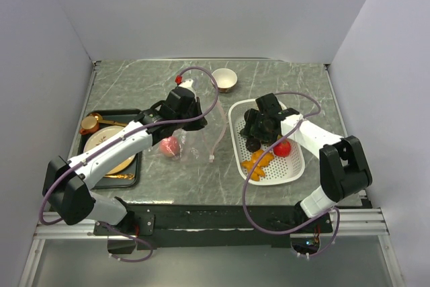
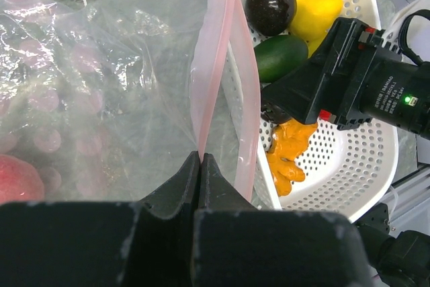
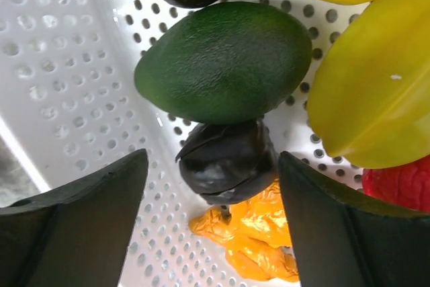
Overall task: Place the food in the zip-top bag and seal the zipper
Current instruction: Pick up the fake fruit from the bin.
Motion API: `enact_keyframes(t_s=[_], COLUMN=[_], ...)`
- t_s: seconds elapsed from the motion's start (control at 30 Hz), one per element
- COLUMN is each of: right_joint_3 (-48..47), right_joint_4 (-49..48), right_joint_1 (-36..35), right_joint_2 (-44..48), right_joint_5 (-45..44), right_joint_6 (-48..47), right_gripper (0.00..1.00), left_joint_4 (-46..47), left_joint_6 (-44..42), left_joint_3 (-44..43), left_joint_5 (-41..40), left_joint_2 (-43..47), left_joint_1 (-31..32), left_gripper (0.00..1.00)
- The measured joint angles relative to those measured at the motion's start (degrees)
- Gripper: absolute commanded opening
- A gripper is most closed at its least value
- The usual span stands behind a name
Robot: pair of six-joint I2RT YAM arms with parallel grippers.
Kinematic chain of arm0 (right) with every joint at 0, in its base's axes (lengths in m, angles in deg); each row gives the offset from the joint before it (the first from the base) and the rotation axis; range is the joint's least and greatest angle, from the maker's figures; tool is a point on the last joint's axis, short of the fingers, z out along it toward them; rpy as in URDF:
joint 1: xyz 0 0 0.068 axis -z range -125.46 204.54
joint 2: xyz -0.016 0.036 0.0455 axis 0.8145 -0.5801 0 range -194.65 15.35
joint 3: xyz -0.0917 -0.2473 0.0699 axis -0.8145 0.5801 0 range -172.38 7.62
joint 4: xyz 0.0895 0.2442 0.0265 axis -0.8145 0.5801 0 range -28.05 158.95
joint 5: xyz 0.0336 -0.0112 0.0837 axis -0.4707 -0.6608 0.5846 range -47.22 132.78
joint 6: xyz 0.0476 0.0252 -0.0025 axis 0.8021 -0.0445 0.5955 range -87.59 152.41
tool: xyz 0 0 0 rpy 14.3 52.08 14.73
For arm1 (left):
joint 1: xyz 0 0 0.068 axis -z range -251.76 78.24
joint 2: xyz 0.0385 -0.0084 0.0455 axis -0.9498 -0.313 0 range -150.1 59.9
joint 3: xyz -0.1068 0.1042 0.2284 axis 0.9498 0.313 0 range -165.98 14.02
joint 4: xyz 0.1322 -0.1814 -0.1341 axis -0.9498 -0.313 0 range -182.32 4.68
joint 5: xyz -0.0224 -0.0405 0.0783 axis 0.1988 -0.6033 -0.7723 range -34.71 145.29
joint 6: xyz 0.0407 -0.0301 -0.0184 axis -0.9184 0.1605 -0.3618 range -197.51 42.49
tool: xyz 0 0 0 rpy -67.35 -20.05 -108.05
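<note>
The clear zip-top bag [image 1: 193, 140] lies left of the white basket, with a red-pink food piece [image 1: 169, 146] inside; the piece also shows in the left wrist view [image 2: 17, 178]. My left gripper [image 2: 200, 158] is shut on one side of the pale pink zipper [image 2: 213, 65], holding it up; the other zipper strip [image 2: 247, 99] hangs apart from it. My right gripper [image 3: 213, 160] is open, low in the basket, its jaws on either side of a small dark piece [image 3: 228, 162]. A green piece [image 3: 225, 62], an orange piece [image 3: 259, 233], a yellow piece [image 3: 366, 99] and a red piece [image 3: 400, 186] lie around it.
The white perforated basket [image 1: 295, 166] sits right of centre. A dark tray [image 1: 134, 178] with gold dishes [image 1: 91, 124] is at the left. A bowl [image 1: 224, 80] stands at the back. The right arm's wrist [image 2: 349, 78] hangs over the basket next to the bag's mouth.
</note>
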Motion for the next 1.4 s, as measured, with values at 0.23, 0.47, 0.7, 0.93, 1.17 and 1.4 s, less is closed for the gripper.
enact_keyframes(t_s=[0.23, 0.47, 0.7, 0.93, 1.17, 1.4], right_joint_3=[0.0, 0.0, 0.0, 0.0, -1.5, -0.9], right_joint_4=[-0.3, -0.5, -0.7, -0.6, -0.3, -7.8], right_joint_1=[0.2, 0.5, 0.6, 1.0, 2.3, 2.7], right_joint_2=[-1.9, -3.8, -3.7, 2.6, 10.8, 16.5], right_joint_5=[0.3, 1.6, 3.5, 6.9, 9.6, 18.4], right_joint_6=[-0.9, -1.8, -2.4, -2.5, -2.5, 2.2], right_gripper=[0.75, 0.47, 0.36, 0.36, 0.34, 0.34], left_joint_4=[-0.2, -0.4, -0.5, -0.5, -0.7, -1.0], left_joint_6=[-0.1, -0.1, -0.3, -1.1, -1.1, -1.1], left_joint_3=[0.0, 0.0, 0.0, 0.0, 0.0, 0.0], left_joint_5=[0.0, 0.0, 0.0, 0.4, 0.4, 0.5], left_joint_2=[0.0, 0.0, 0.0, 0.0, 0.0, 0.0], left_joint_1=[0.0, 0.0, 0.0, 0.0, 0.0, 0.0], left_gripper=[0.01, 0.01, 0.01, 0.01, 0.01, 0.01])
